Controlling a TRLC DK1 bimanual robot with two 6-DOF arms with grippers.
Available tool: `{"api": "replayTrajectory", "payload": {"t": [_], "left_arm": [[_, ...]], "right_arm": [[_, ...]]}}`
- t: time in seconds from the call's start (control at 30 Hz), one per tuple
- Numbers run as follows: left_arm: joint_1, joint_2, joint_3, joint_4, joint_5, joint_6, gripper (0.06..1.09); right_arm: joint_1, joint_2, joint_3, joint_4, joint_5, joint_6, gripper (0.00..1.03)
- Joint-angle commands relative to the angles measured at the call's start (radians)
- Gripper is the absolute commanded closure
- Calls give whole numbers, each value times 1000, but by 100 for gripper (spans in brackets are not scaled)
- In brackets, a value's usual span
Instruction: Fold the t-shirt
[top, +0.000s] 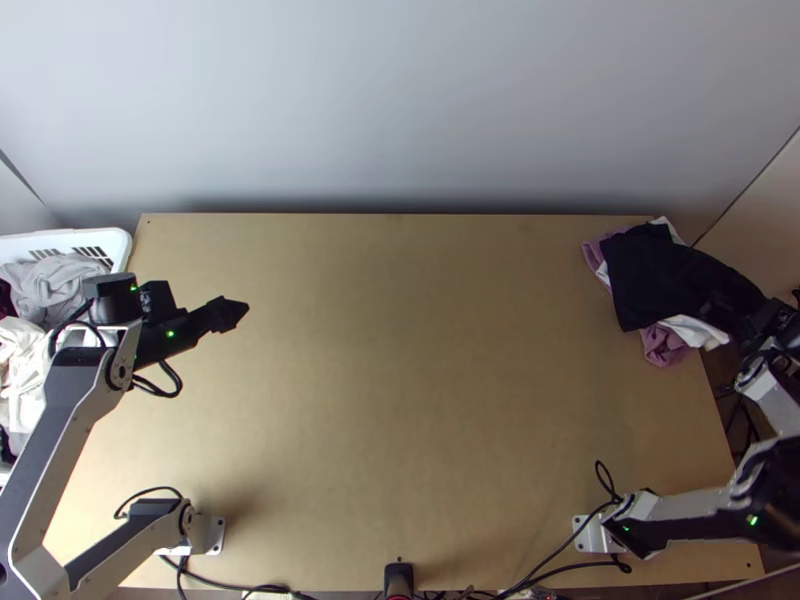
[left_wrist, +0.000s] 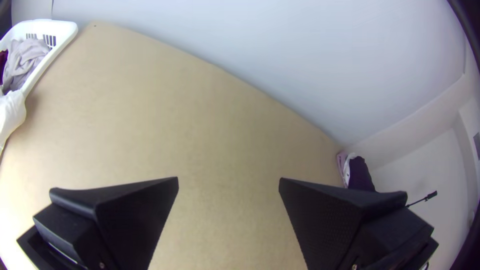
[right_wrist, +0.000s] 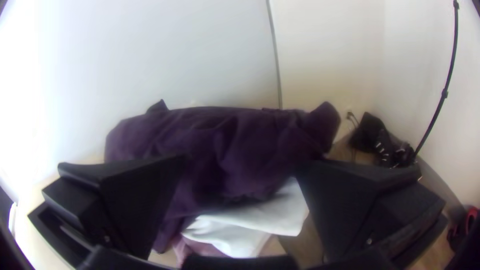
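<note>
At the table's (top: 420, 400) far right corner, the right gripper (right_wrist: 240, 162) was spread wide beside the dark cloth (top: 655, 275), probably the t-shirt; contact was unclear. Bunched over white cloth (top: 697, 331) and pink cloth (top: 662, 346), its long axis slanted toward that nearer arm. The left gripper (left_wrist: 228, 181), also spread, was well apart, near the basket (top: 119, 243). No lettering was legible.

On my feeds: robot lab, by its look — two arms (top: 60, 430), wooden counter (top: 400, 400), cables (top: 590, 564), laundry basket (top: 118, 245), pale walls (top: 400, 100).
</note>
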Motion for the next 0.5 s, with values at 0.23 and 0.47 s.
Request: {"api": "replayTrajectory", "payload": {"t": [0.23,0.47], "left_arm": [[96,-141,-65,8,-2,44,11],[137,-227,-132,61,-21,84,11]], "right_arm": [[90,-663,-109,-412,-60,51,4],[397,-988,-143,-580,37,172,4]]}}
